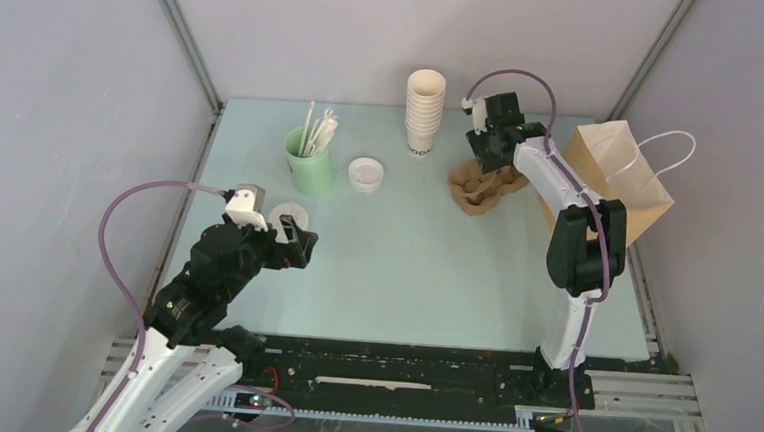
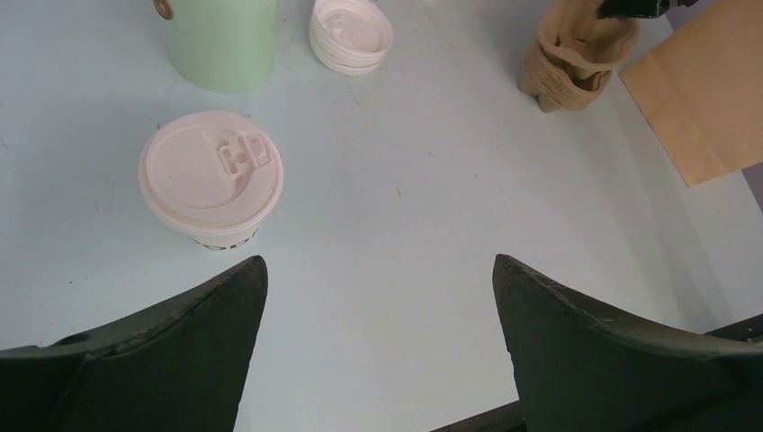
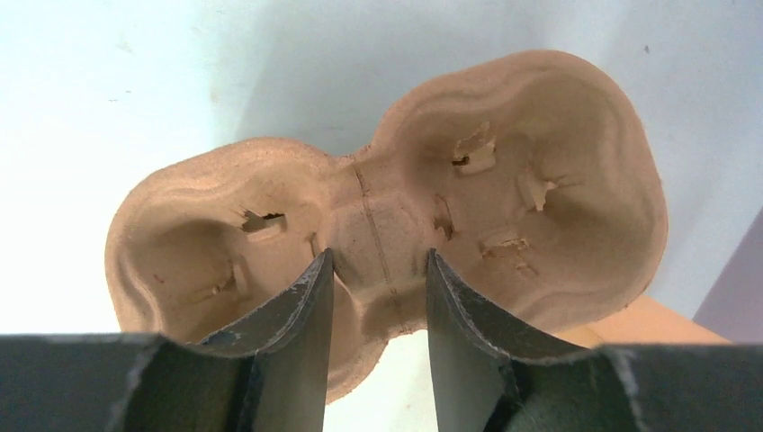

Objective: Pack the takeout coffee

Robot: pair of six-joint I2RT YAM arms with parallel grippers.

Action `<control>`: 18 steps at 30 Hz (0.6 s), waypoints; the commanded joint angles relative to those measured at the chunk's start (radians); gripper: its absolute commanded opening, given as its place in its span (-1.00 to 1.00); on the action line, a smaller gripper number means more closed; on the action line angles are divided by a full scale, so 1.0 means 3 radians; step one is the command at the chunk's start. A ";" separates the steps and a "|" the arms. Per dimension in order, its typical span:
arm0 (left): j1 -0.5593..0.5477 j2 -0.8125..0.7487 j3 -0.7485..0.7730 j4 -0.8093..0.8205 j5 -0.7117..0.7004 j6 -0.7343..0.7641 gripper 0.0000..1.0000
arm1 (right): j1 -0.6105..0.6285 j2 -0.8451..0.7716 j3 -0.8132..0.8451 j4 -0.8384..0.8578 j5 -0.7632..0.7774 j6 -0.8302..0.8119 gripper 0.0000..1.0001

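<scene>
**Overhead and wrist views of the table.** My left pincer is spread as wide as it goes, with only bare table between its two dark fingers. It hangs well above the near left part of the table and points toward the far side.

The takeout coffee is a small white paper cup with a round white lid, and dark lettering shows just below the lid's rim. It stands upright on the table just ahead of my left pincer, off toward the left finger and touching neither finger.

Beyond the coffee stands a mint-green cup holding white straws. To its right lies a low stack of white lids. A tall stack of lidless white cups stands near the far edge.

My right pincer is partly closed on the brown pulp cup carrier. It pinches the narrow waist between the two wells — one finger at each side of the central crease. The carrier is tipped up under the pincer rather than lying flat. I cannot tell from these views whether its low end touches the table.

Just right of the carrier, a brown paper bag with white handles sits at the far right of the table — well apart from the coffee.
</scene>
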 commanded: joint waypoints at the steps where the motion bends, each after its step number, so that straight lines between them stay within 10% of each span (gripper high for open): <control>1: 0.0016 -0.0007 -0.0028 0.0063 0.0039 0.0062 1.00 | -0.0012 -0.0134 0.0013 0.0171 -0.0187 0.0070 -0.39; 18: 0.0019 -0.0003 -0.0016 0.0070 0.0070 0.0059 1.00 | 0.0074 -0.0867 -0.0358 0.0354 -0.0505 0.0180 -0.39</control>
